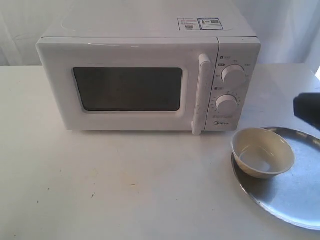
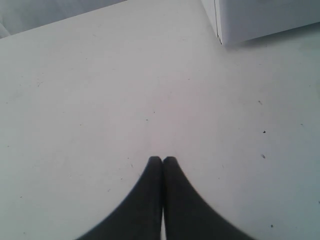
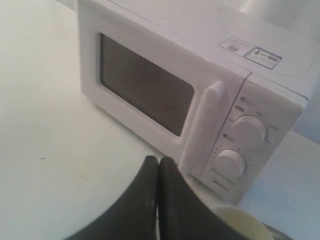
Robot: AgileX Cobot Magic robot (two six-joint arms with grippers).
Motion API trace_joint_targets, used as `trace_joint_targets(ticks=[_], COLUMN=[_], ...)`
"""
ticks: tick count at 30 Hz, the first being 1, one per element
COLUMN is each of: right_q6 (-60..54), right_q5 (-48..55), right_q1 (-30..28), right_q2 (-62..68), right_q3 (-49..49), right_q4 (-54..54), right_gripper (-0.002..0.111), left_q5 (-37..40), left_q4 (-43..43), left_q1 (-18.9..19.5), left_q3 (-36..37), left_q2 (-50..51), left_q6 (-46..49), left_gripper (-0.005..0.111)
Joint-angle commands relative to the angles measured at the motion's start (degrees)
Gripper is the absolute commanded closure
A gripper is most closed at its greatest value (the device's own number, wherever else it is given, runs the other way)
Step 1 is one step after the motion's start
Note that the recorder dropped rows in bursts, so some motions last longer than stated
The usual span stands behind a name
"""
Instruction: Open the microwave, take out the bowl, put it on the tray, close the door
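White tabletop [image 1: 125, 185] spreads beneath both arms. Left gripper [image 2: 162, 160], black fingers pressed together on nothing, hangs over bare surface, with a corner of the large white boxy microwave [image 2: 260, 20] ahead of it and well apart. Right gripper [image 3: 159, 161], likewise closed and empty, points at the microwave's front, where the white door with its dark rectangular window [image 3: 145, 85] sits shut, its tall vertical white handle [image 3: 202, 127] beyond the fingertips. Near this gripper, the small cream-yellow bowl [image 1: 262, 152] stands upright on the large round silver metal tray [image 1: 295, 200], at the edge towards the microwave.
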Motion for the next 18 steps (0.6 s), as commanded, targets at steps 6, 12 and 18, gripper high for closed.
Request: trace_joint_targets(ticks=[6,12,18], right_q6=[6.49,6.49,15.71], right_q5=[4.04,4.55,4.34], right_q1=[0.03,0.03,-1.0], right_q2=[-16.9,-19.51,-24.45], right_q3=[9.0,9.0,9.0], right_q4=[4.8,4.8,-0.34], right_gripper=[0.108,0.108,0.108], left_q5=[0.13,0.13,0.13], left_q4=[-0.5,-0.5,-0.5], left_q1=[-0.01,-0.01,-0.01], left_q3=[-0.14,-0.14,-0.14], left_q2=[-0.12,-0.12,-0.12], left_q6=[-0.25,-0.25,-0.25], left_gripper=[0.107,0.107,0.107])
